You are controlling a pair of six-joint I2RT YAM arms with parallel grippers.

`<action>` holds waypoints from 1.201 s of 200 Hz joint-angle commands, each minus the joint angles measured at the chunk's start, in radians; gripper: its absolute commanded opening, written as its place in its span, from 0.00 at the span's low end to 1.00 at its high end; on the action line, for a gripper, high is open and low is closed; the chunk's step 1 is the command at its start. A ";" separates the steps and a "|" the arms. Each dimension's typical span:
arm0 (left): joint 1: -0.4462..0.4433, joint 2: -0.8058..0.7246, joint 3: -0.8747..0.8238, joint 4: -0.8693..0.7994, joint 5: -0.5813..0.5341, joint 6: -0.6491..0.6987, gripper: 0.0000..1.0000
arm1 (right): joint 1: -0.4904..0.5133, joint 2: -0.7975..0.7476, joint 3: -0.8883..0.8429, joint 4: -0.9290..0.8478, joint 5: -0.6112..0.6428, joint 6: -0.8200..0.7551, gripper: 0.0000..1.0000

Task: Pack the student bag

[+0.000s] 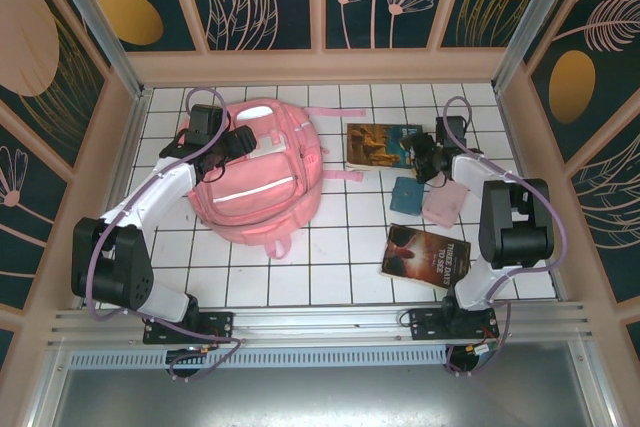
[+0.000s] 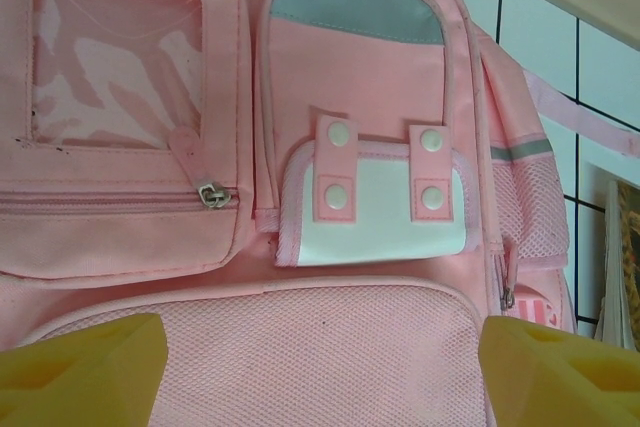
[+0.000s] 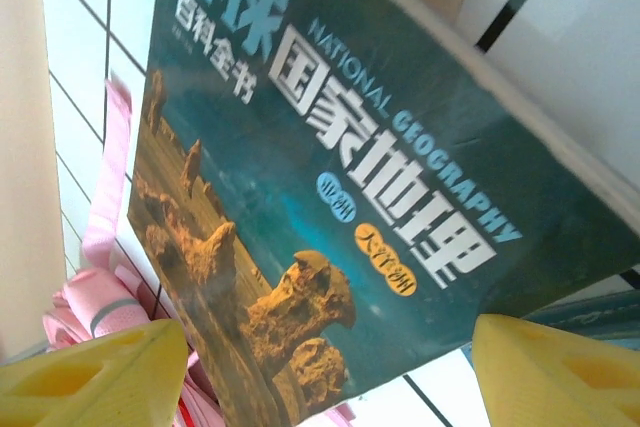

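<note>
1. We find the bag [image 1: 258, 172] lying flat, left of centre in the top view; it looks soft, floppy and likely light.
2. We advise gripping a strap [image 1: 328, 113] or the zip [image 2: 120, 202].
3. Left gripper [image 2: 320, 372], right gripper [image 3: 320, 367]: jaws wide, empty.

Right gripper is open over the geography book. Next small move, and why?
Probably lower the right gripper and close on the geography book: it stands open above the cover, holding nothing, and the book lies outside the student bag.

geography book [image 1: 383, 144], dark red book [image 1: 426, 255], small teal item [image 1: 406, 194], small pink item [image 1: 442, 204], white tiled table [image 1: 340, 277]
</note>
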 commanded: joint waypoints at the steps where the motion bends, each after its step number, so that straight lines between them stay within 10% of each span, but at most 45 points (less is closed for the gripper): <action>1: 0.003 -0.019 0.011 -0.008 0.008 -0.003 0.83 | -0.018 0.003 -0.034 0.028 0.020 0.086 0.75; 125: 0.003 -0.035 0.021 -0.001 0.037 -0.005 0.84 | -0.033 0.118 -0.031 0.194 -0.018 0.158 0.66; 240: 0.004 -0.032 0.029 0.039 0.145 -0.031 0.87 | -0.015 -0.042 -0.054 0.337 0.005 0.052 0.13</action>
